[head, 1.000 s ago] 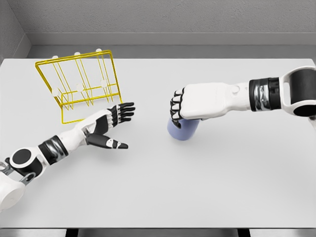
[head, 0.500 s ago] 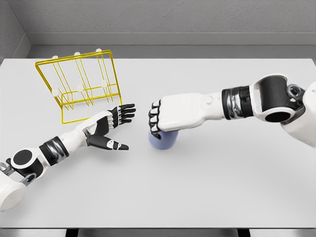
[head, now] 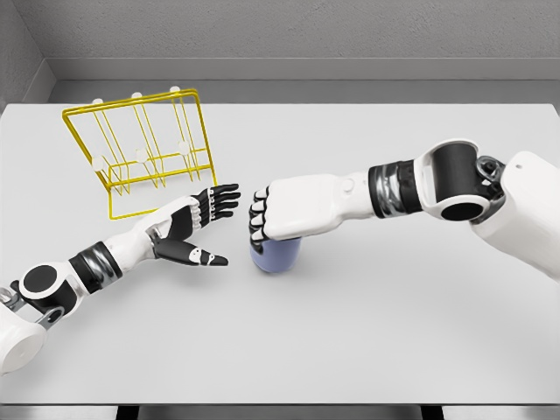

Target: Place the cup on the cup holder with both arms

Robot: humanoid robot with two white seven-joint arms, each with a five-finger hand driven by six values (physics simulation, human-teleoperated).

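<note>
Nearest the front edge of the white table (head: pixel 350 350), toward its left corner, the left arm comes in and ends in the left hand (head: pixel 194 226), palm turned up and inward, fingers spread and thumb stretched out, holding nothing. It sits where it sat a second ago; only the other arm has travelled.

The right hand (head: pixel 289 208) has carried the cup (head: pixel 275 254) leftward across the middle of the table, from right of centre to just beside the left hand's fingertips, so the gap between the two hands has shrunk to a narrow strip. The right fingers are curled in a closed fist over the cup's top, clamping it from above; how the thumb sits behind it cannot be seen. I judge this to be the run-up to setting the cup down on the table: the cup is now close to the left hand, though not touching it.

The lavender cup stands roughly upright under the fist, long axis near vertical and tipped slightly, its rounded lower end toward the table. Whether it rests on the surface or hangs just above cannot be told.

Farther back, near the far left corner, the yellow wire cup holder (head: pixel 140 153) stands empty, well apart from the cup
</note>
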